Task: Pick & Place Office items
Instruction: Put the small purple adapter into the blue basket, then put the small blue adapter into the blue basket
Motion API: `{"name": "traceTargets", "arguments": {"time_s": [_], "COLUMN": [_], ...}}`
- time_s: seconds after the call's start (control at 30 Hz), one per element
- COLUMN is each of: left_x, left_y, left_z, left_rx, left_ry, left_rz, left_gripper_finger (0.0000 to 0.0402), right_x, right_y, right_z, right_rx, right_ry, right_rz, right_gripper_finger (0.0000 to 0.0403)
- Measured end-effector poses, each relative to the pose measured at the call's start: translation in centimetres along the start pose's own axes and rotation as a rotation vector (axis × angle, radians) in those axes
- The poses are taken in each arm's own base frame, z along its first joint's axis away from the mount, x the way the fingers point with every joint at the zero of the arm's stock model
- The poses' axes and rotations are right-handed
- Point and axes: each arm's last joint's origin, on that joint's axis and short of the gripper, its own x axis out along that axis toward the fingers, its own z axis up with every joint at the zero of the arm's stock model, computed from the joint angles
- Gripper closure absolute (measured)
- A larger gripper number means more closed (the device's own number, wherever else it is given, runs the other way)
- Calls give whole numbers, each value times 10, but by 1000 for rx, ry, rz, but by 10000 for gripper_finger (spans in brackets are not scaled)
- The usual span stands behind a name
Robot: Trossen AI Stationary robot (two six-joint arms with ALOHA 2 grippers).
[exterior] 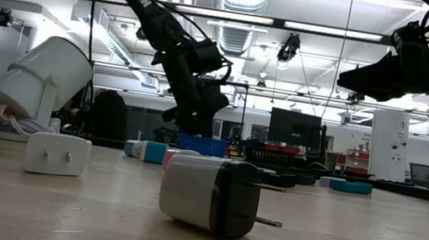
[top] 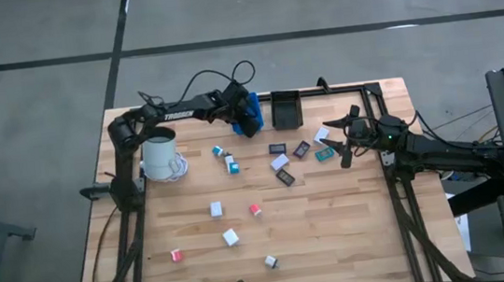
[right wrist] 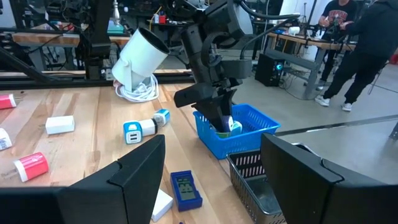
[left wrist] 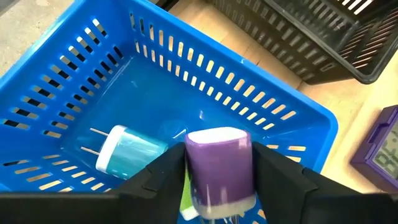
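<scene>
My left gripper reaches down into the blue bin at the table's far edge, shut on a purple-and-white charger block. A blue-white pronged block lies on its side on the bin's floor. My right gripper hangs open above the table's right side, over flat black, teal and white pieces. White, red and blue-white blocks lie scattered on the middle and near table. In the low view a white-and-black plug block lies on its side close to the camera. My left gripper pinches the purple-and-white block by its two opposite sides between its two fingers. It comes from above, pointing down into the blue bin. The block stands upright in the hold; whether it touches the bin's floor I cannot tell.
A black bin stands right of the blue one. A large white mug lies tipped on a coiled cable at the table's left. A purple flat device lies beside the blue bin. People stand in the room beyond.
</scene>
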Motion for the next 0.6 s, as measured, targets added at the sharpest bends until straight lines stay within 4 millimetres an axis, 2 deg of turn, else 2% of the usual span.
{"name": "traceTargets", "arguments": {"time_s": [0.27, 0.6], "left_x": [0, 0], "left_y": [0, 0], "left_z": [0, 0], "left_rx": [0, 0], "left_ry": [0, 1], "left_rz": [0, -1], "left_gripper_finger": [187, 181], "right_x": [0, 0], "right_y": [0, 0], "right_z": [0, 0], "right_rx": [0, 0], "right_ry": [0, 0], "right_rz": [0, 0], "right_gripper_finger": [147, 147]}}
